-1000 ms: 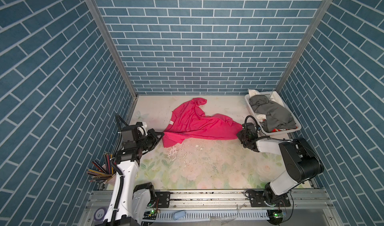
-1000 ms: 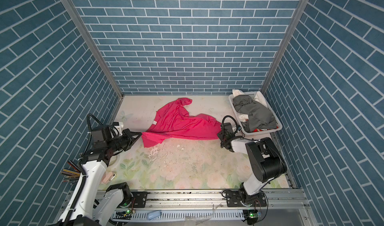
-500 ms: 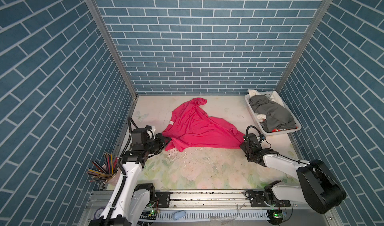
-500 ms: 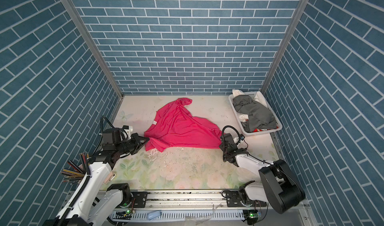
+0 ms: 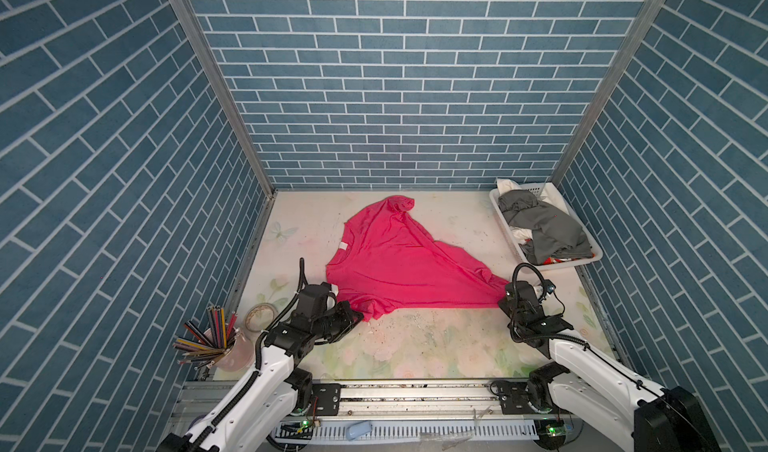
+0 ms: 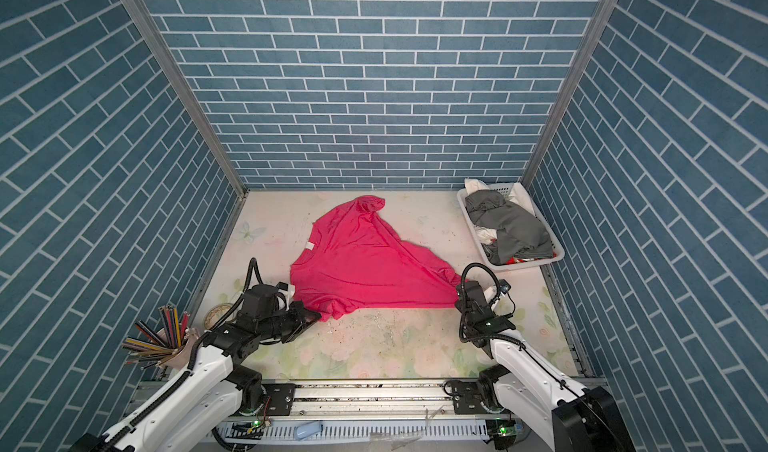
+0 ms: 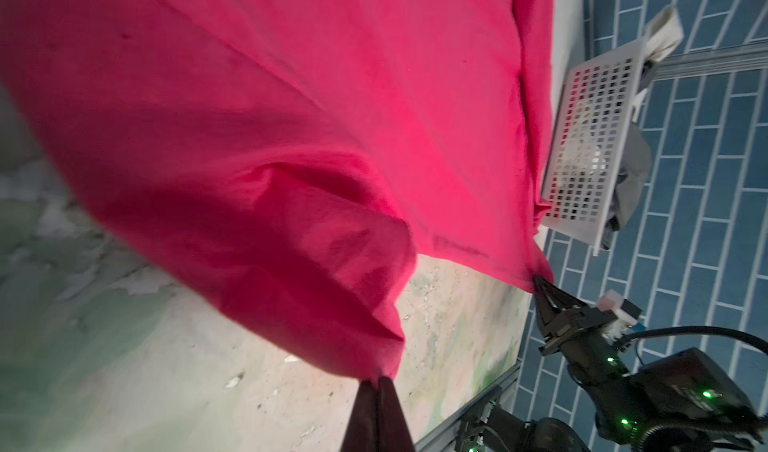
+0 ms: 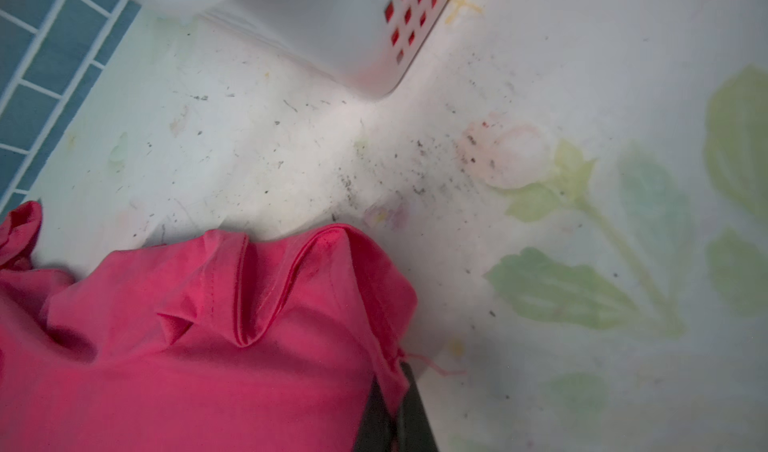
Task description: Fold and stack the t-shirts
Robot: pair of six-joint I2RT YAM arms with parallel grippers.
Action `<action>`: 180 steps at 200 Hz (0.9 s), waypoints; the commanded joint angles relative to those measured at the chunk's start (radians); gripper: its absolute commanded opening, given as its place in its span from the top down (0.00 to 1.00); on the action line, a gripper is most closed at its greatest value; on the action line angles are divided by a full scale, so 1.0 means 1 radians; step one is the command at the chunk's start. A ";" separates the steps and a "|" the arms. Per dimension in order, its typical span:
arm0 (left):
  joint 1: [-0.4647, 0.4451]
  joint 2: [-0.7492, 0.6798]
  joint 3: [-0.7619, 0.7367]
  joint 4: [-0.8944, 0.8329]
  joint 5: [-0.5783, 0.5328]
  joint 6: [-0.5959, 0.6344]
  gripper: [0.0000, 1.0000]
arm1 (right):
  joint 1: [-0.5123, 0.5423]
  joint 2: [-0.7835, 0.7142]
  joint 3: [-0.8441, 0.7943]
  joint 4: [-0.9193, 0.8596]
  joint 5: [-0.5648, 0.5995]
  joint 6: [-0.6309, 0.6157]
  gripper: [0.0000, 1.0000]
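Note:
The pink t-shirt (image 5: 399,262) (image 6: 365,262) lies spread on the floral table, its near edge pulled straight between both grippers. My left gripper (image 5: 359,316) (image 7: 379,381) is shut on the shirt's near left corner. My right gripper (image 5: 503,298) (image 8: 392,383) is shut on the near right hem corner, with cloth pinched between its dark fingers. A white neck tag (image 5: 342,246) shows at the collar. A dark grey t-shirt (image 5: 540,225) lies heaped over white and red cloth in the basket.
The white slotted basket (image 5: 561,264) (image 7: 582,138) stands at the back right against the wall. A cup of coloured pencils (image 5: 232,346) and a tape roll (image 5: 260,317) sit at the front left. Blue brick walls close three sides; a metal rail runs along the front.
Both grippers have drawn back toward the front rail, dragging the pink t-shirt's near edge with them. The shirt now lies flatter and wider.

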State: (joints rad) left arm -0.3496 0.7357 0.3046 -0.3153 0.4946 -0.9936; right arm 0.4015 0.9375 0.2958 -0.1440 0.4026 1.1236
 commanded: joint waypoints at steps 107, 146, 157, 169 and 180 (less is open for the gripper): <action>0.072 0.631 0.414 0.145 -0.191 0.193 0.12 | -0.022 0.239 0.097 0.164 -0.144 -0.211 0.97; 0.102 0.755 0.464 0.180 -0.200 0.198 0.12 | -0.020 0.203 0.124 0.086 -0.233 -0.286 0.70; 0.117 0.794 0.478 0.186 -0.200 0.206 0.12 | -0.019 0.150 0.141 0.049 -0.242 -0.316 0.63; 0.136 0.838 0.482 0.202 -0.180 0.204 0.12 | -0.017 0.085 0.163 0.034 -0.261 -0.387 0.51; 0.148 0.873 0.477 0.226 -0.164 0.196 0.12 | -0.016 0.052 0.191 0.027 -0.267 -0.423 0.43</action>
State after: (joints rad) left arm -0.2333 1.5448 0.7692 -0.1452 0.3126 -0.7959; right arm 0.3813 1.0809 0.4114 -0.0692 0.1761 0.8215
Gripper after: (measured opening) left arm 0.880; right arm 0.491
